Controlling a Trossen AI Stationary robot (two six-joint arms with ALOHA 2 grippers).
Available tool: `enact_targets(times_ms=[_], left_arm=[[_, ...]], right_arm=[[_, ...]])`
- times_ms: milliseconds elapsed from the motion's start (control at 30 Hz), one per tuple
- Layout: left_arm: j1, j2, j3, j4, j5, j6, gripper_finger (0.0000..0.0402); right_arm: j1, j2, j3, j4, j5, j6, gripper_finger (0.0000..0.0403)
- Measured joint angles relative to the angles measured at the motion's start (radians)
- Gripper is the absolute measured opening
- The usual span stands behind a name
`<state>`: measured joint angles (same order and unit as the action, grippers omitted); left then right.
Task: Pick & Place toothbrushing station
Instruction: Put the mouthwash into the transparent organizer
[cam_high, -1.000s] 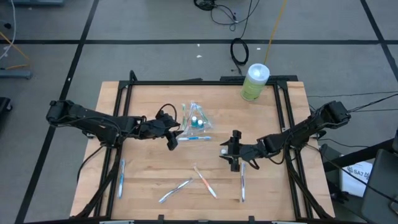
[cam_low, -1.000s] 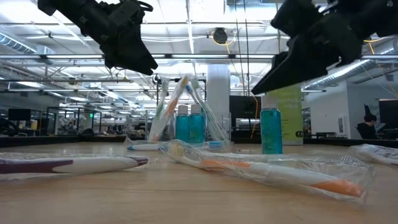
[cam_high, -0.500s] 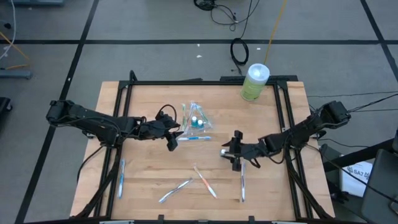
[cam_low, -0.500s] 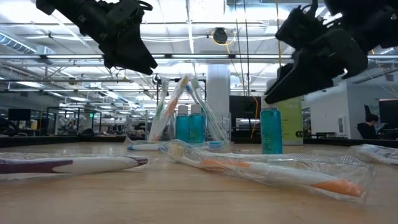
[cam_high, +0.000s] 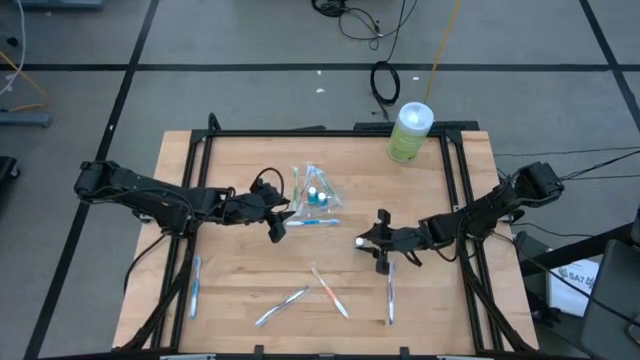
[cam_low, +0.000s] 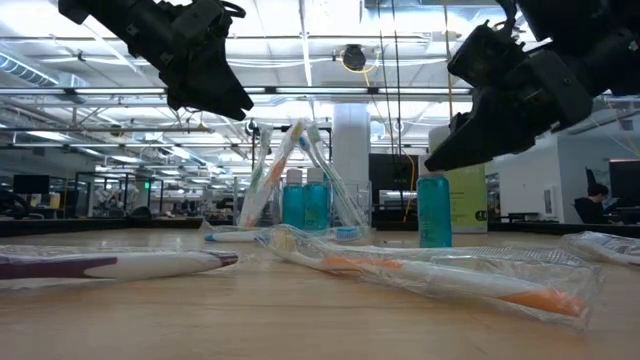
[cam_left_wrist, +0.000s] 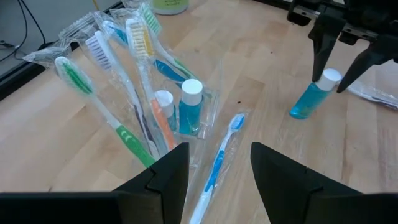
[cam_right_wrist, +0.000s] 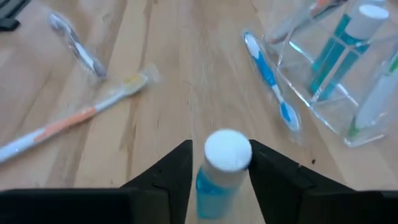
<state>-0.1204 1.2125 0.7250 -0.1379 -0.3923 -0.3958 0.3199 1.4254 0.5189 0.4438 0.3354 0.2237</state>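
A clear plastic cup (cam_high: 315, 192) stands mid-table and holds several wrapped toothbrushes and two teal bottles with white caps; it also shows in the left wrist view (cam_left_wrist: 186, 118). A third teal bottle (cam_left_wrist: 311, 99) with a white cap (cam_right_wrist: 227, 149) stands upright on its base to the cup's right. My right gripper (cam_high: 372, 242) is open, one finger on either side of that bottle's cap. My left gripper (cam_high: 278, 222) is open and empty just left of the cup, above the table. My right gripper's fingers (cam_right_wrist: 177, 168) stand on either side of the standing bottle's white cap (cam_right_wrist: 227, 149), coming slanted downward from the table's right. I cannot tell whether they touch it. The bottle rests upright on the table.
A wrapped blue toothbrush (cam_high: 312, 222) lies beside the cup. More wrapped brushes lie nearer the front: an orange one (cam_high: 330, 290), pale ones (cam_high: 282, 307) (cam_high: 390, 300), and one at the left (cam_high: 195, 285). A pale-green canister (cam_high: 410, 132) stands at the far right.
My right gripper has drawn a little toward the table's right edge and sunk slightly beside the teal bottle, which stands where it was.
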Motion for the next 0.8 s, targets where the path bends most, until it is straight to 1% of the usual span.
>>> enact_targets(times_ms=[233,333,433,567,800], left_arm=[[0.0,0.0,0.0,0.0,0.0,0.001,0.0179],[0.0,0.0,0.0,0.0,0.0,0.001,0.0179],[0.0,0.0,0.0,0.0,0.0,0.001,0.0179],[0.0,0.0,0.0,0.0,0.0,0.002,0.0179],[0.0,-0.001,0.0,0.014,0.004,0.026,0.0179]], right_arm=[[-0.008,0.0,-0.009,0.002,0.001,0.002,0.0101],[-0.018,0.0,-0.009,0.003,0.001,0.003,0.0097],[-0.024,0.0,-0.009,0.036,0.001,-0.002,0.0103],[-0.034,0.0,-0.009,0.154,0.002,-0.069,0.0108],[-0.096,0.0,-0.009,0.506,0.002,-0.204,0.0097]])
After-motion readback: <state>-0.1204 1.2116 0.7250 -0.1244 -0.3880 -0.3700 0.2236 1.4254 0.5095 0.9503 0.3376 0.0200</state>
